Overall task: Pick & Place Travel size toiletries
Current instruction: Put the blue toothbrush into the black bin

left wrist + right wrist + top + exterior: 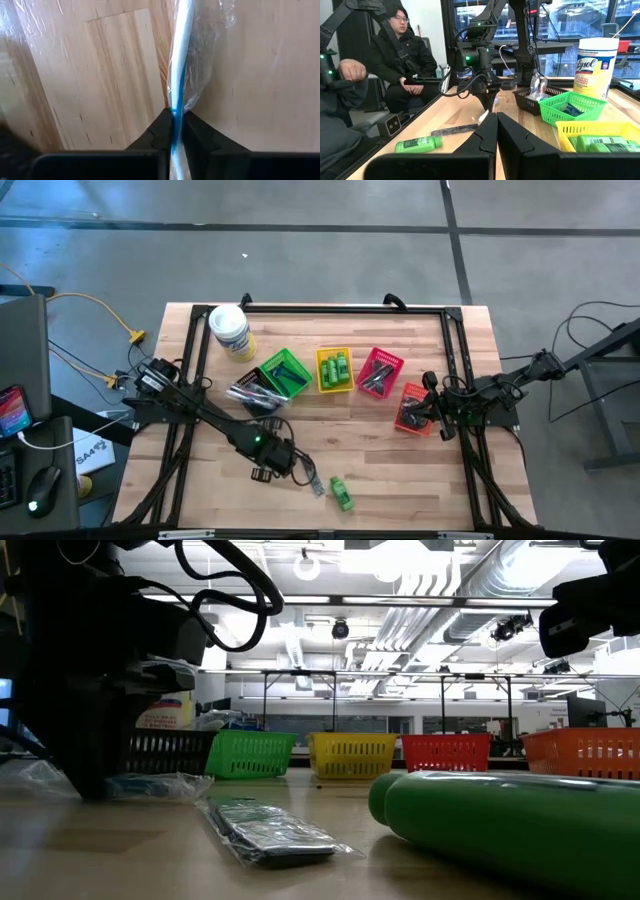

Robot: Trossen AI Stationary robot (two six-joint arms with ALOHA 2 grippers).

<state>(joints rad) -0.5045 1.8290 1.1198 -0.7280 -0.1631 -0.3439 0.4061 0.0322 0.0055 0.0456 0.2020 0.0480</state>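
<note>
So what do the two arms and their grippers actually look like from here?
Both arms are dark, jointed and slim. The left arm shows a small green light near its wrist and black cables looping off it. The left gripper has two black wedge-shaped fingers tapering to narrow tips. The right gripper has matching black fingers.

A clear-wrapped white-and-blue slim stick lies on the wood, apparently pinched; a bright green mini bottle lies nearby.
</note>
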